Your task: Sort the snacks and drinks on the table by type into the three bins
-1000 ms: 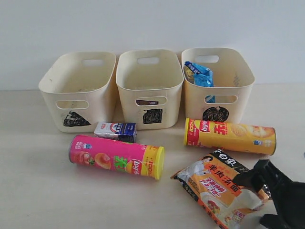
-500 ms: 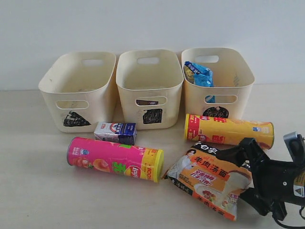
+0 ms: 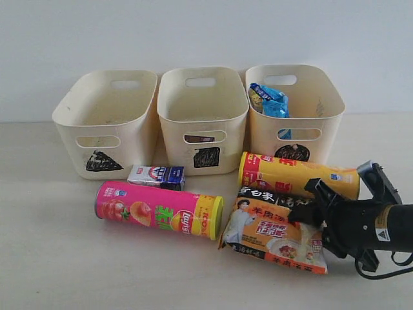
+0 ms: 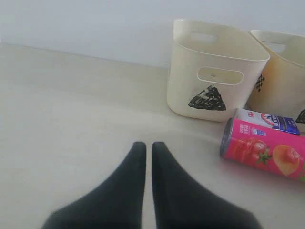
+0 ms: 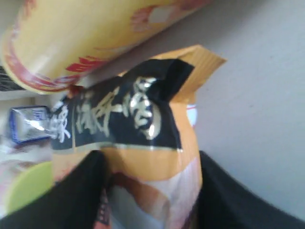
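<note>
Found right gripper (image 5: 150, 162) clamped on bag (image 3: 268, 226), left gripper (image 4: 148, 145) clenched empty. Needed deep pinch, straight lift clear of yellow tube (image 3: 290, 174), then drop into circle bin (image 3: 322, 129).

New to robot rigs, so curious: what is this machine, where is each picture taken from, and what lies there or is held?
It is a robot with two arms, each ending in a two-fingered gripper. One camera watches from off the arms; two ride on the wrists. On the table stand three cream bins, one holding a blue bag. Before them lie a pink tube, a yellow-orange tube, a small carton and an orange-white bag. The left gripper is shut, empty. The right gripper straddles the orange-white bag; whether it grips it, I cannot tell.
</note>
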`<move>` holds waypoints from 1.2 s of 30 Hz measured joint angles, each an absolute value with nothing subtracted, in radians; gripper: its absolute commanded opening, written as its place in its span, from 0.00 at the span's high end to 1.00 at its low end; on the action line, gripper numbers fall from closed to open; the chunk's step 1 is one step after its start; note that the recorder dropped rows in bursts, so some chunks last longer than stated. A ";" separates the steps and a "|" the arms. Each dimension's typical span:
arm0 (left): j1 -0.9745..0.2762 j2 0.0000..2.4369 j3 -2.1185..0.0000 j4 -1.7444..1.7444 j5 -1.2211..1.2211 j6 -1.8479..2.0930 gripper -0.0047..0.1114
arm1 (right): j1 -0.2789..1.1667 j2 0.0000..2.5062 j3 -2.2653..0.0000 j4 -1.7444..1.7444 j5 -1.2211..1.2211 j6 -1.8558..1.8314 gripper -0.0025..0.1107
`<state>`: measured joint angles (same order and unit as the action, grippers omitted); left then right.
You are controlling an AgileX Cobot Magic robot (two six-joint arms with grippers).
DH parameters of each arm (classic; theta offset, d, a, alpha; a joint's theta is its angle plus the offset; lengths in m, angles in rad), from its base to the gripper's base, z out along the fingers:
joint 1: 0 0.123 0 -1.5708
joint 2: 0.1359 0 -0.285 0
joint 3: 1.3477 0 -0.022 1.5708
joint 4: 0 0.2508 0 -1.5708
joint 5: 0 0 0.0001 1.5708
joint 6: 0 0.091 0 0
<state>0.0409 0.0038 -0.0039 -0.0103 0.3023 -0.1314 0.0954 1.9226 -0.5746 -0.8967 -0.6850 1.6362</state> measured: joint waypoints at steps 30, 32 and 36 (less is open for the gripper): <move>0.041 0.004 -0.004 -0.010 0.302 -0.131 0.92 | 0.093 1.490 -0.605 -1.194 -0.580 1.798 0.98; 0.041 0.004 -0.004 -0.010 0.302 -0.131 0.92 | 0.093 1.458 -0.616 -1.199 -0.580 1.806 0.98; 0.041 0.004 -0.004 -0.010 0.302 -0.131 0.92 | 0.093 1.429 -0.678 -1.214 -0.575 1.833 0.98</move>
